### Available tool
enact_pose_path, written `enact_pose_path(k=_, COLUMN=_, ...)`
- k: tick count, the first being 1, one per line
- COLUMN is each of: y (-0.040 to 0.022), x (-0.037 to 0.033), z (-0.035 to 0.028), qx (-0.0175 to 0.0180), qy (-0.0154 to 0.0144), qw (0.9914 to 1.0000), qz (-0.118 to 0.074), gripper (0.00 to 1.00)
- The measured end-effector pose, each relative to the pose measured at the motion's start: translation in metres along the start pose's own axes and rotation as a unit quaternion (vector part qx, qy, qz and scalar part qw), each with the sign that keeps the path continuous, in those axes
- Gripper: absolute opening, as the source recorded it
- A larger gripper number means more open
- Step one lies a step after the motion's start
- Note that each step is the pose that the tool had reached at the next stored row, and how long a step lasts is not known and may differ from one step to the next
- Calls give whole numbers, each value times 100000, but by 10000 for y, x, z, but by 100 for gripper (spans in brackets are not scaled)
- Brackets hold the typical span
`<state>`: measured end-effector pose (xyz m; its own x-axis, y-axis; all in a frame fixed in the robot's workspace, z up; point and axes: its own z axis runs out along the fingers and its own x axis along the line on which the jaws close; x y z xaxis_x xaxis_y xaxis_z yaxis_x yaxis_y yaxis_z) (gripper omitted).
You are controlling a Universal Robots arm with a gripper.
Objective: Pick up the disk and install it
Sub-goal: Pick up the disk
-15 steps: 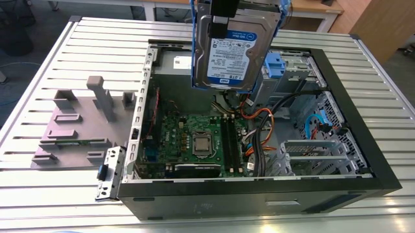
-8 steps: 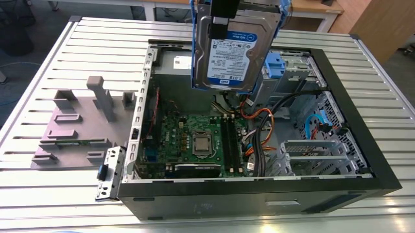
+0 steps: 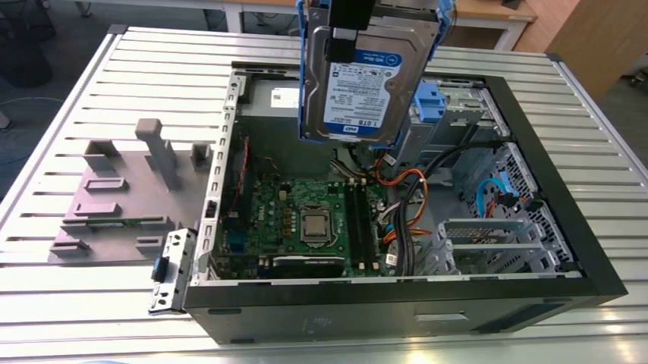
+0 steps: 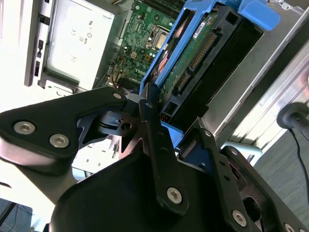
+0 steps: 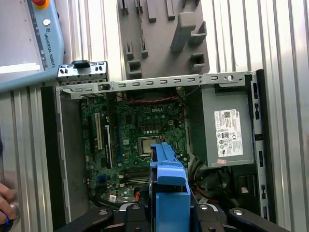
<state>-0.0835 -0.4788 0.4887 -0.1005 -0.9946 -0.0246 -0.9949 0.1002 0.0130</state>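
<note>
The disk [image 3: 369, 83], a silver hard drive with a white-and-blue label in a bright blue frame, hangs upright above the back of the open computer case [image 3: 405, 292]. My gripper [image 3: 350, 19] is shut on its upper edge. In the second wrist view the black fingers [image 4: 157, 140] clamp the blue frame, and the disk [image 4: 193, 72] shows its green circuit board side and connector. In the first wrist view the disk's blue frame [image 5: 169, 183] sits edge-on over the motherboard [image 5: 140, 140]. A drive bay with a blue latch [image 3: 430, 102] lies just to the exterior view's right of the disk.
A grey power supply box [image 5: 227, 125] with a white sticker fills one corner of the case. Cables [image 3: 405, 182] run beside the motherboard. A grey fixture [image 3: 111, 197] with posts stands on the slatted table at the exterior view's left. A hand [image 5: 5, 203] shows at the table edge.
</note>
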Motion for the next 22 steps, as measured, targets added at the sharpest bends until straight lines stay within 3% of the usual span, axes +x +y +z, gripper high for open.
enact_pose_path(k=22, y=-5, x=53, z=-1, qx=0, qy=-2, qw=100000, qz=-2, gripper=36)
